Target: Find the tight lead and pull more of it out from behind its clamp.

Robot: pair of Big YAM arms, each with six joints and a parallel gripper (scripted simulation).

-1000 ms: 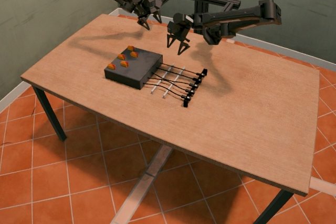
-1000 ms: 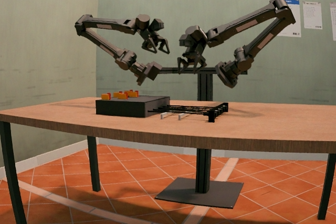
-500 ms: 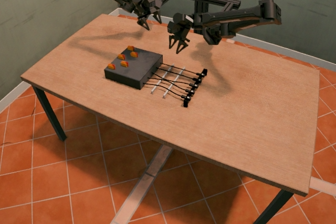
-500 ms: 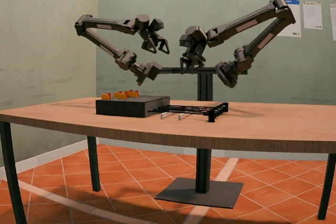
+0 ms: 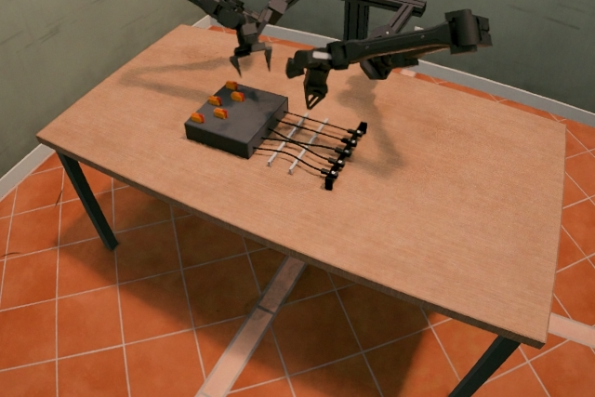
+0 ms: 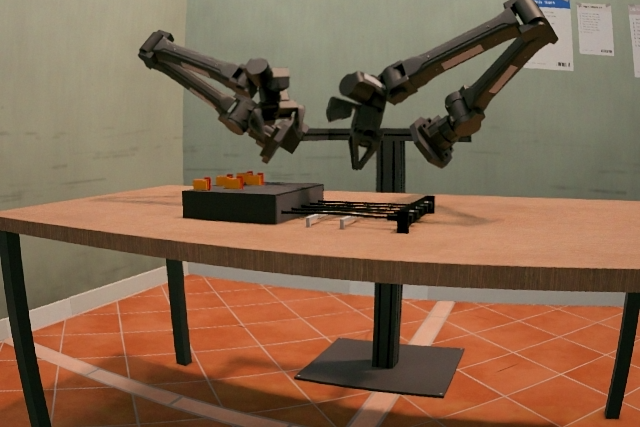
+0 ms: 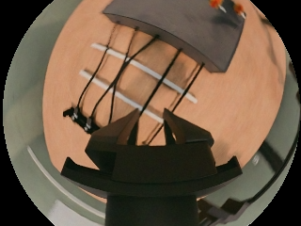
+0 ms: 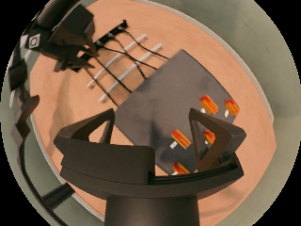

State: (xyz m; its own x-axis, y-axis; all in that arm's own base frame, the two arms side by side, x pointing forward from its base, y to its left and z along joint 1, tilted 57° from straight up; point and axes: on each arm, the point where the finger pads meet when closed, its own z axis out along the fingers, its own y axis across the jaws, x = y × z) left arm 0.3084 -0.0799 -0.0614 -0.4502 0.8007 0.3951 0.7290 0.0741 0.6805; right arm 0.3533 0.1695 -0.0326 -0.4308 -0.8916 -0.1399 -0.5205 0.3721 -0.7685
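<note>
A dark box carries five orange handles on its top. Five black leads run from its side over two white strips to a row of black plugs. My left gripper hangs in the air above the far end of the leads, near the box edge. Its fingers are nearly together with nothing between them, as the left wrist view shows. My right gripper is open and empty, above the far side of the box. The handles lie below its fingers.
The arms' black stand rises behind the table. In the exterior view the box and leads sit mid-table, with both grippers well above them.
</note>
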